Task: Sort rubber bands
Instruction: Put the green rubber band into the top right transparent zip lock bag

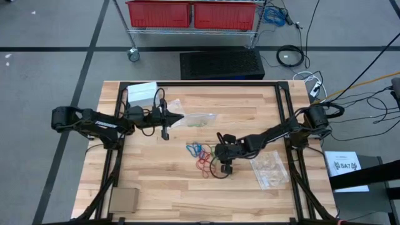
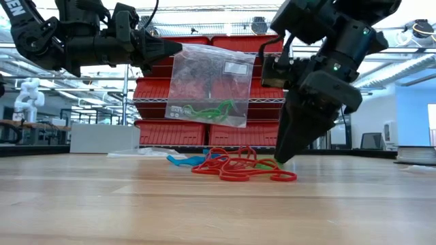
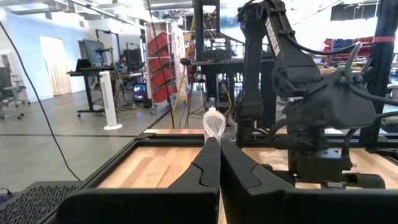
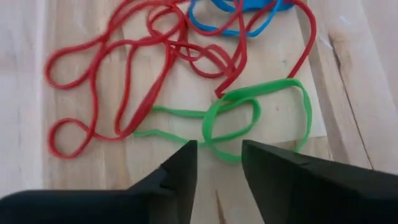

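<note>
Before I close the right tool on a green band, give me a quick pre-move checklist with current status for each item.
1. Right tool open: ok, a gap shows between its fingers.
2. Right tool lined up on the green rubber bands: ok, the loops lie just ahead of its fingertips.
3. Green bands free of the red rubber bands: not ok, a red end touches the green loops.
4. Left tool shut on the clear bag: ok, the bag hangs off the table from it.
5. Bag mouth open to take a band: cannot tell.
6. Blue rubber bands out of the grasp: ok, they lie beyond the red ones.
</note>
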